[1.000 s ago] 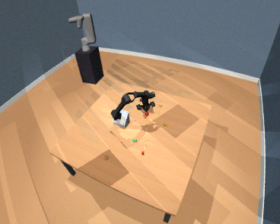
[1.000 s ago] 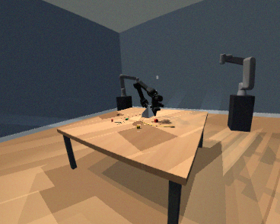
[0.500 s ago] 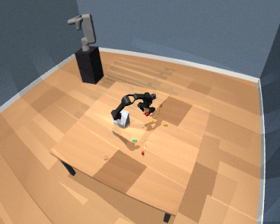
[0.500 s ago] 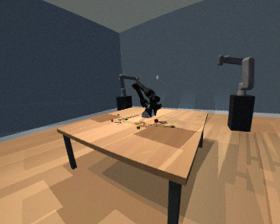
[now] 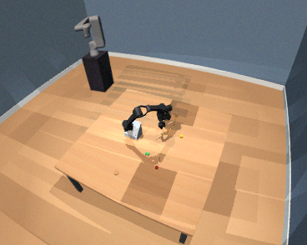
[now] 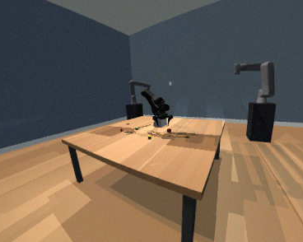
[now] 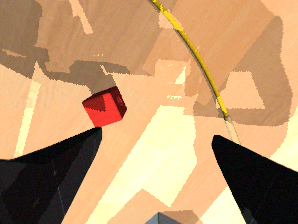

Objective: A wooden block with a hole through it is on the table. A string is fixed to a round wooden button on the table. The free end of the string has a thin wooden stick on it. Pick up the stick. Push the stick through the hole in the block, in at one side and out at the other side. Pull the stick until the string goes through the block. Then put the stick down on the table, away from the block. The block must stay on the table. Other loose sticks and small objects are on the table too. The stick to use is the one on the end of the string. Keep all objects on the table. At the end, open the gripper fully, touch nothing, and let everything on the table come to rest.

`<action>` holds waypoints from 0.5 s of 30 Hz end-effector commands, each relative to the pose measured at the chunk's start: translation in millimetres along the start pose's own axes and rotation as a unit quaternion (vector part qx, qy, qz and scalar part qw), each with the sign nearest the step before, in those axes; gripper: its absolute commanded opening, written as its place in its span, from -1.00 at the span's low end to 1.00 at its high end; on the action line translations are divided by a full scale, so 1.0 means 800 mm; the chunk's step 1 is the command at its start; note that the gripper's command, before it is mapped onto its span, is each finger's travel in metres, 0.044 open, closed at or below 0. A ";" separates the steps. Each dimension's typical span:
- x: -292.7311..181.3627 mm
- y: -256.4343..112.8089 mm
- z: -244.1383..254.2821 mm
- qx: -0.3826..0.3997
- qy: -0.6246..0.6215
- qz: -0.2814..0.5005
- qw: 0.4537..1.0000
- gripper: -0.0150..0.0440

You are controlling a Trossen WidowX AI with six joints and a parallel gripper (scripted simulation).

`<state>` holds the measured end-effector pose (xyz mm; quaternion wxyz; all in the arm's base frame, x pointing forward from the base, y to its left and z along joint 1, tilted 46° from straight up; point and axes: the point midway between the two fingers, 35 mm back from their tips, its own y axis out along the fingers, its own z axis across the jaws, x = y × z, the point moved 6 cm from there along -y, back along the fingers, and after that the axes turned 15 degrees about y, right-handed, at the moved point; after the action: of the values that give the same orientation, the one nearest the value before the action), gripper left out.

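Observation:
My gripper (image 6: 162,124) (image 7: 157,135) is open wide and empty, low over the table. The yellow string (image 7: 197,55) curves down the right of the wrist view. A pale stick (image 7: 232,130) continues from its end and passes out of sight by the right finger; it is not between the fingertips. The round button (image 5: 176,115) (image 6: 188,136) lies at the string's far end. The holed block is too small or hidden to make out surely; its hole and any string through it cannot be seen.
A red cube (image 6: 169,130) (image 7: 105,107) lies just beyond the left fingertip. A yellow cube (image 5: 181,136) (image 6: 149,137), a green piece (image 5: 147,153) (image 6: 137,128), another red piece (image 5: 156,167) (image 6: 121,130) and a small orange-brown object (image 5: 116,172) lie around. A pale box (image 5: 133,130) stands near the arm's base.

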<state>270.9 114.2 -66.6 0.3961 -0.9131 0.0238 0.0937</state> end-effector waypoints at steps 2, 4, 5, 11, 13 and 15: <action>0.011 -0.009 -0.047 0.003 0.475 -0.011 0.880 1.00; 0.012 -0.009 -0.051 0.003 0.526 -0.011 0.850 1.00; 0.013 -0.008 -0.053 0.003 0.551 -0.011 0.834 1.00; 0.015 -0.008 -0.068 0.004 0.692 -0.011 0.722 1.00; 0.015 -0.007 -0.072 0.004 0.734 -0.010 0.679 1.00; 0.016 -0.007 -0.076 0.004 0.773 -0.010 0.634 1.00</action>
<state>281.7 94.2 -50.4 0.3456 -0.8633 0.1950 -0.3119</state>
